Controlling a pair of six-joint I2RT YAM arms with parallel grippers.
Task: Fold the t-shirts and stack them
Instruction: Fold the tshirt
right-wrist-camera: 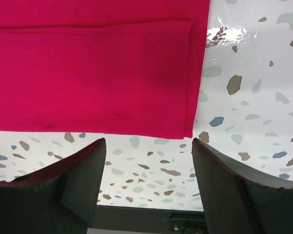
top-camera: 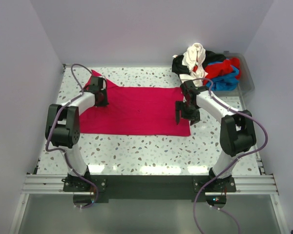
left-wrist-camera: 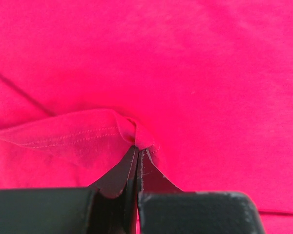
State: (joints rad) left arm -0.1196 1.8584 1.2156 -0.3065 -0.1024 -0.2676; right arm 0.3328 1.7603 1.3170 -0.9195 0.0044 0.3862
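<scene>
The limp crimson cotton t-shirt [top-camera: 136,109] looks soft and light; left jaws pinch its hem, right jaws gape near a corner worth gripping.

Red t-shirt [right-wrist-camera: 97,73] ahead of parted jaws
The right gripper [right-wrist-camera: 149,146] is spread wide over the speckled table [right-wrist-camera: 249,87]; a folded corner is seen just beyond the jaws.
</scene>
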